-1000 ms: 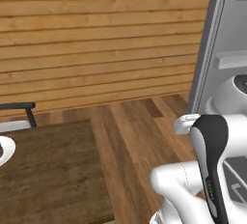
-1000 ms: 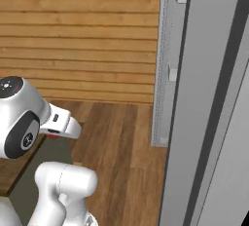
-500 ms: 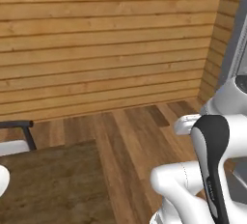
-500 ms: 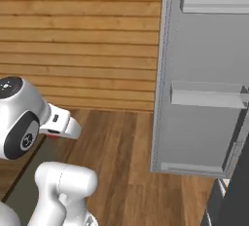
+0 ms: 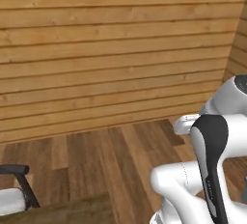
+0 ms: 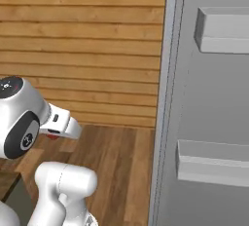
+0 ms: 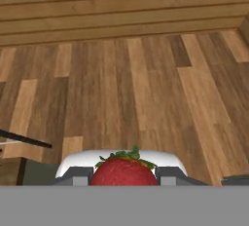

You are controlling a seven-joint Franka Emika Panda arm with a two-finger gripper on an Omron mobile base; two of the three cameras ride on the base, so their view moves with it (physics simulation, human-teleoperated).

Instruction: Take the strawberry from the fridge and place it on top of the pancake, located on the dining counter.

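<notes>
The strawberry [image 7: 124,171] is seen in the hand view seated between the jaws, red body and green leaf crown at the bottom centre of that view, with grey finger parts close on either side; the jaws are closed down tight upon it and it is judged to be held securely. The retrieval step is therefore assessed as done: the fruit is out of the fridge [image 6: 209,103], whose light grey door with its moulded shelf ledges stands at the right of the right base view. In the right base view the gripper [image 6: 61,127] is carried high and forward of the arm, well above the wooden plank floor [image 7: 126,88], with a dab of red just visible under the hand. Beyond it a horizontal wood-plank wall [image 5: 111,49] is presented across the far side of both base views. At the near left of the left base view a dark-framed, pale-seated stool [image 5: 14,194] is recorded, and just beside it a dark brown edge [image 5: 72,211] is taken to be the dining worktop, though too little is shown for certainty. What is left is the carry to the pancake and plate, and the placing of the fruit on top; the carry is under way, the placing not yet evidenced.
</notes>
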